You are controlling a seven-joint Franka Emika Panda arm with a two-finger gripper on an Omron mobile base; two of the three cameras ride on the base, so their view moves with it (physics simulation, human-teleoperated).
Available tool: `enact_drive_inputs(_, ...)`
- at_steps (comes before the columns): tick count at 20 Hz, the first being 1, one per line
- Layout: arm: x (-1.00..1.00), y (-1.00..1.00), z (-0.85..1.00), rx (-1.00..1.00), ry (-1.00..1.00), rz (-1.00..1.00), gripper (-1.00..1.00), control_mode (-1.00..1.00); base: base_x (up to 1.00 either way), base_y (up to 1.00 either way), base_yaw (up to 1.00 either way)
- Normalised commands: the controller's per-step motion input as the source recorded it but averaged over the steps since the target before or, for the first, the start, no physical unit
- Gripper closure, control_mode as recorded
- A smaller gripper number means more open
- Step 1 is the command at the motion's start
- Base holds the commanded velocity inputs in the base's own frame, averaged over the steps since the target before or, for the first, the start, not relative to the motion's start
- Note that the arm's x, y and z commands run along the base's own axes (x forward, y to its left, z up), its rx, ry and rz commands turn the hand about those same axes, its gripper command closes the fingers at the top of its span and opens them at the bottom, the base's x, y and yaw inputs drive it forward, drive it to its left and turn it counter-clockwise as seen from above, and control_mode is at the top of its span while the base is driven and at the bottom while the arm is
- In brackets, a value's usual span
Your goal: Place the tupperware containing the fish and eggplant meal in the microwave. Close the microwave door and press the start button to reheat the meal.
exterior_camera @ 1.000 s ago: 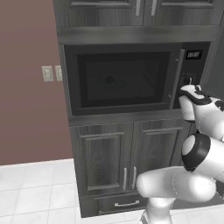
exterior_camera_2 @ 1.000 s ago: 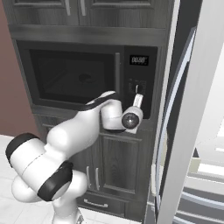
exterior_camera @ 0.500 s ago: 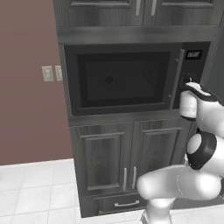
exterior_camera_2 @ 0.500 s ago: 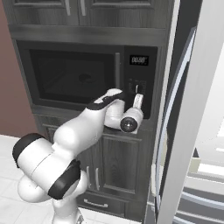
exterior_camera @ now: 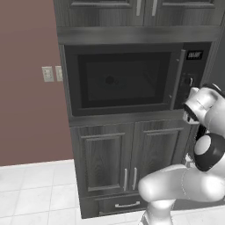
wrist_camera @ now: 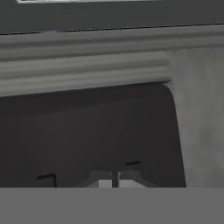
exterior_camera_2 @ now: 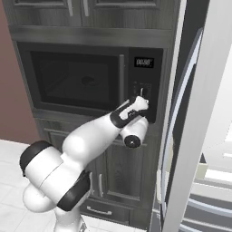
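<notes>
We see the microwave point(exterior_camera: 132, 77) built into dark grey wood cabinetry point(exterior_camera: 114, 167), with its door point(exterior_camera: 123, 79) shut flat against the front. The door's wide glass window is dark, and we can only faintly make out the tupperware through it. The long vertical bar handle point(exterior_camera: 178, 79) runs down the door's right edge, just beside the control panel point(exterior_camera_2: 144, 86). On that panel the digital display point(exterior_camera_2: 144, 62) sits near the top, with the controls below it.

In the right base view the white arm reaches up from the lower left, and its hand point(exterior_camera_2: 141, 102) is right at the lower part of the control panel, apparently touching it just under the controls. In the left base view the arm's wrist stands in front of the panel's lower right, so the hand itself is hidden there behind the white body. In the hand view the two dark fingertips point(wrist_camera: 124, 176) sit pressed together with hardly any gap between them and nothing between them; beyond them lies a dark flat surface with a rounded corner, and a band of grey wood trim point(wrist_camera: 87, 65) crosses above it.

Below the microwave two grey cabinet doors point(exterior_camera: 132, 162) with slim metal pulls are closed, and a drawer point(exterior_camera: 121, 204) sits beneath them. A pair of wall switches point(exterior_camera: 52, 74) is mounted on the reddish-brown wall point(exterior_camera: 26, 88) to the left. In the right base view the white fridge point(exterior_camera_2: 199, 136) stands at the right, its door swung open.
</notes>
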Motion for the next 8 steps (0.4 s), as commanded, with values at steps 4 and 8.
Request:
enact_drive_inputs(4,0.02,0.00,-0.16,0.00,-0.30,0.00,1.00,-1.00,0.00,0.00,0.00)
enact_drive_inputs(8,0.00,0.00,-0.05,0.00,-0.29,-0.01,1.00,-1.00,0.00,0.00,0.00)
